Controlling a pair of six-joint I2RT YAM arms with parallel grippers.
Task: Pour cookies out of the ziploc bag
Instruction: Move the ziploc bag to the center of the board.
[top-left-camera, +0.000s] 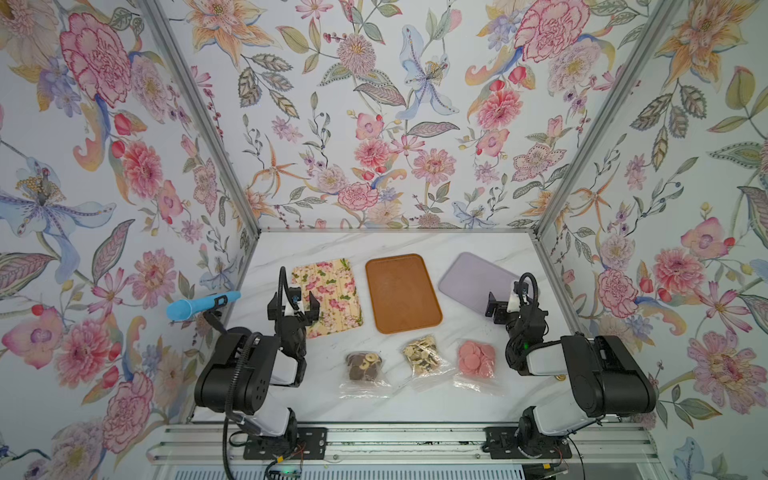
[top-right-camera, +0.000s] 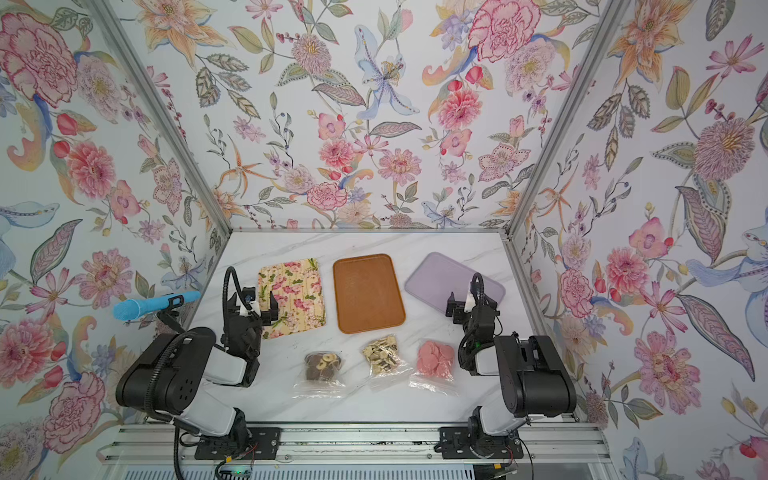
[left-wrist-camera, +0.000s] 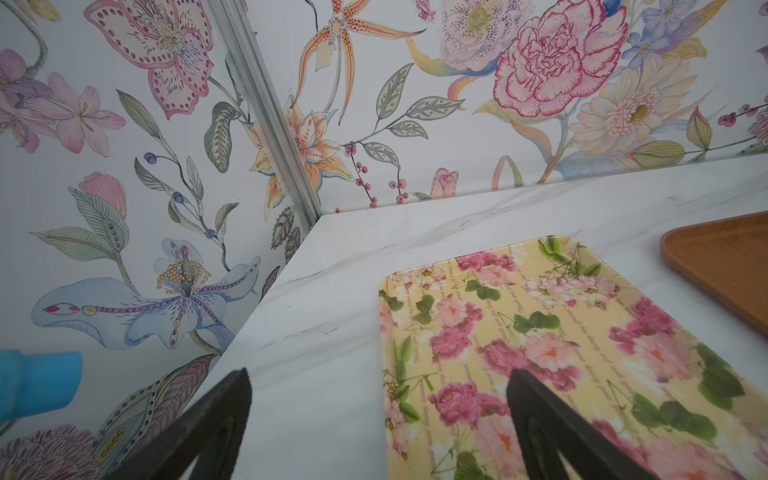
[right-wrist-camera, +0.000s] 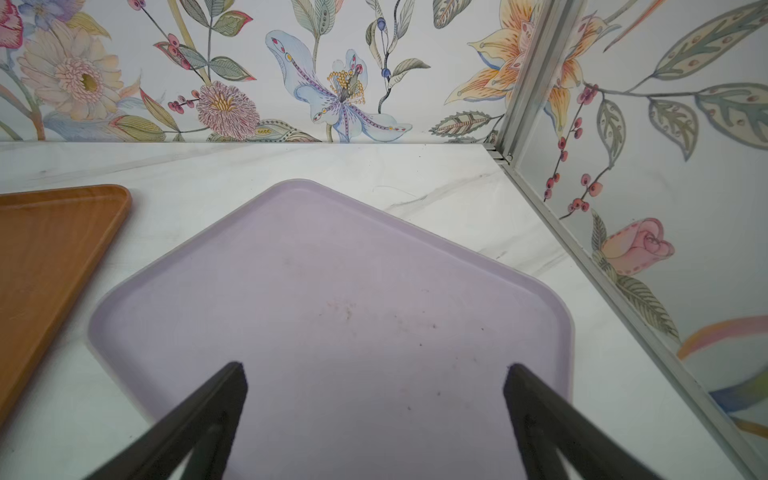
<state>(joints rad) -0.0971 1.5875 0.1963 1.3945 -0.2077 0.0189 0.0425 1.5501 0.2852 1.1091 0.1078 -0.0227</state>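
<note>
Landmark is the brown tray (top-left-camera: 403, 293), flat on the marble surface (top-left-camera: 374, 409), mid-scene in both top views. Three clear ziploc bags lie in a row on the robot-base side of the brown tray, none touching it. The stars bag (top-left-camera: 424, 356), beige and dark star bits, sits just off the brown tray's near edge. The rounds bag (top-left-camera: 365, 368), dark brown and beige rounds and rings, is further toward the left-arm side. The pink bag (top-left-camera: 476, 359), plain pink discs, is toward the right-arm side. All cookies (top-right-camera: 322, 365) are inside the bags, bunched at each bag's end nearer the brown tray, with slack clear plastic trailing away from it. Zipped or not: cannot tell. The floral tray (top-left-camera: 336, 286) lies just beside the brown tray on the left-arm side, not touching. The lilac tray (top-left-camera: 469, 276) is on the right-arm side, turned at an angle, with a few dark specks in the right wrist view. The left claw (left-wrist-camera: 378, 374) hangs across the floral tray's edge farther from the brown tray, jaws spread wide, gripping nothing. The right claw (right-wrist-camera: 375, 369) hangs over the lilac tray, jaws spread wide, gripping nothing. A blue tube (top-left-camera: 203, 305) sits at the side wall beyond the floral tray.
</note>
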